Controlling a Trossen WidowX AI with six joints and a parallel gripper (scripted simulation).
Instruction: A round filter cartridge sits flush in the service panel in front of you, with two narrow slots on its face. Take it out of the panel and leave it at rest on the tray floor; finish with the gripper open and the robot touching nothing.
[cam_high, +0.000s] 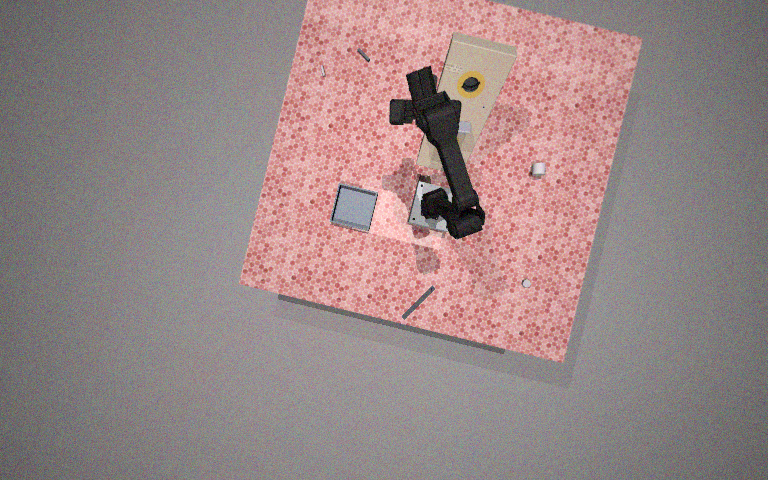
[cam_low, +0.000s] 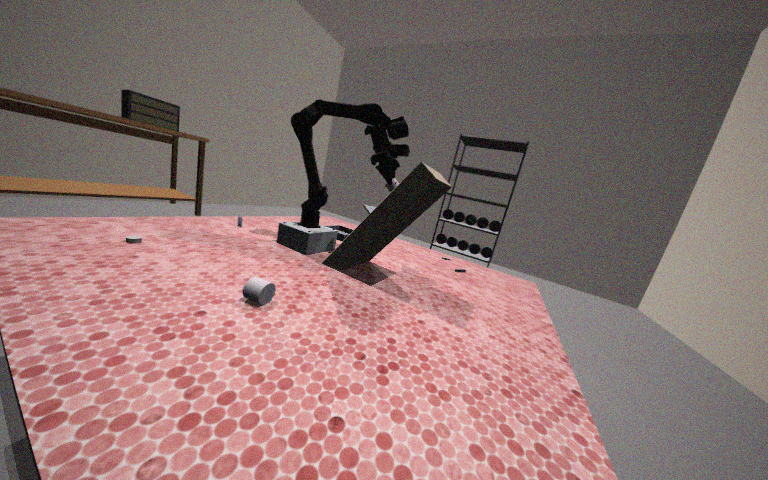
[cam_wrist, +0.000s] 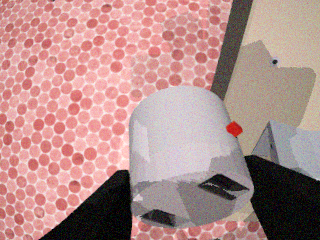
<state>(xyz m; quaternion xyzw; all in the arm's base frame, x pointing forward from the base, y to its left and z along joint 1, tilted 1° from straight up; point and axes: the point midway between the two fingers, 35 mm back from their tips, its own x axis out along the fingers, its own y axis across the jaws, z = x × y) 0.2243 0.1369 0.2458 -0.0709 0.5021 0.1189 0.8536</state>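
Observation:
The filter cartridge (cam_wrist: 175, 125) (cam_low: 393, 183), a pale cylinder with two dark slots on its end face and a red mark on its side, is out of the panel. My gripper (cam_wrist: 188, 172) is shut on it, one black finger on each side. The sloping beige service panel (cam_high: 493, 65) (cam_low: 396, 212) (cam_wrist: 295, 25) stands to the right in the wrist view. A pale ledge (cam_high: 464, 127) (cam_wrist: 300, 152) juts from it. The blue-grey tray (cam_high: 354, 207) lies away from the gripper, left of the robot base. In the top view the arm hides the fingertips and cartridge.
The robot base (cam_high: 415, 213) (cam_low: 305, 237) stands right of the tray, by the panel foot. A yellow ring (cam_high: 462, 89) surrounds a dark round part on the panel. A loose grey cylinder (cam_high: 538, 169) (cam_low: 258, 291), a small disc (cam_high: 526, 283) (cam_low: 133, 240) and a dark bar (cam_high: 418, 302) lie on the table.

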